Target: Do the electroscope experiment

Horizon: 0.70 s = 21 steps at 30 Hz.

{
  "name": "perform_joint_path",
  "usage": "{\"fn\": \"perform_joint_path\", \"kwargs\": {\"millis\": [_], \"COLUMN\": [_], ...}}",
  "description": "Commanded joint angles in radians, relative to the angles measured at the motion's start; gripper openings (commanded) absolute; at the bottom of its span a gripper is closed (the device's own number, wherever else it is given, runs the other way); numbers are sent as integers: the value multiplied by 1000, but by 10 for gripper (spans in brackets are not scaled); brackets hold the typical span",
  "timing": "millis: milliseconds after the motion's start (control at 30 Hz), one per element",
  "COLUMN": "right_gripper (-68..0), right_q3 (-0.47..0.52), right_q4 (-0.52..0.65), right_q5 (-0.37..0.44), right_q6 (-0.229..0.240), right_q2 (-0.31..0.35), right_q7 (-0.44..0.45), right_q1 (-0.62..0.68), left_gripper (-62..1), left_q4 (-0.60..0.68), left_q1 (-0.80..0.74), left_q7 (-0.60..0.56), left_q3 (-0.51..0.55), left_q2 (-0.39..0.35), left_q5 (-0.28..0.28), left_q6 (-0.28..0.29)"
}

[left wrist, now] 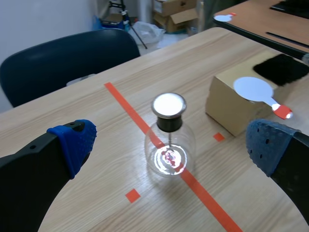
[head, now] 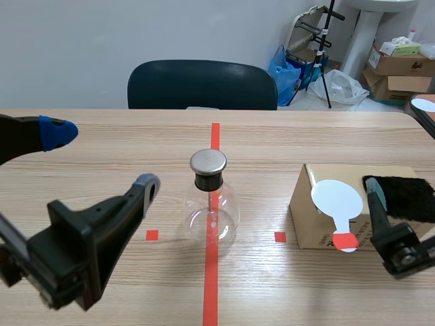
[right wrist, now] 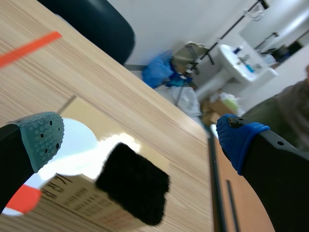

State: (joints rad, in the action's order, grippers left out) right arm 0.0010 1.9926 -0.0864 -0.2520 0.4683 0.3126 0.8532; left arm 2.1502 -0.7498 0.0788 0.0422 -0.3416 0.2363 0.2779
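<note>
At the middle of the surface [head: 306, 136], on the red tape line [head: 210, 272], the electroscope [head: 212, 197] stands upright, long axis vertical, metal cap on top. The left hand [head: 102, 158] hovers near it, fingers spread wide, holding nothing. To its right a cardboard box [head: 309, 217] carries a white paddle [head: 336, 197], red handle overhanging the near edge, and a black fuzzy pad [head: 404, 197]; the box's print is too blurred to read. The right hand [right wrist: 141, 137] gapes wide above them.

Gap between flask [head: 211, 216] and box [head: 307, 221]
</note>
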Motion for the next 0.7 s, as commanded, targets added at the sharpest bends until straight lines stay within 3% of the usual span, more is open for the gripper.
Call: {"fn": "perform_joint_path", "kwargs": {"millis": [0, 100, 200, 467, 667], "right_gripper": [4, 4, 4, 4, 4], "right_q3": [11, 11, 11, 13, 13], "right_q4": [6, 6, 11, 11, 11], "right_q5": [26, 82, 108, 137, 153], "right_q6": [45, 162, 212, 283, 288], "right_q2": [12, 28, 38, 70, 77], "right_q7": [8, 8, 8, 24, 39], "right_q1": [-30, -62, -63, -34, -22], "left_gripper": [14, 14, 14, 14, 14], "left_q4": [0, 0, 0, 0, 0], "left_q1": [6, 9, 10, 16, 16], "left_q7": [-8, -6, -6, -1, -3], "left_q3": [-2, -3, -3, -3, -3], "left_q2": [-11, -11, -11, -11, -11], "left_q5": [14, 34, 63, 66, 64], "left_q6": [-19, -29, -29, -29, -29]}}
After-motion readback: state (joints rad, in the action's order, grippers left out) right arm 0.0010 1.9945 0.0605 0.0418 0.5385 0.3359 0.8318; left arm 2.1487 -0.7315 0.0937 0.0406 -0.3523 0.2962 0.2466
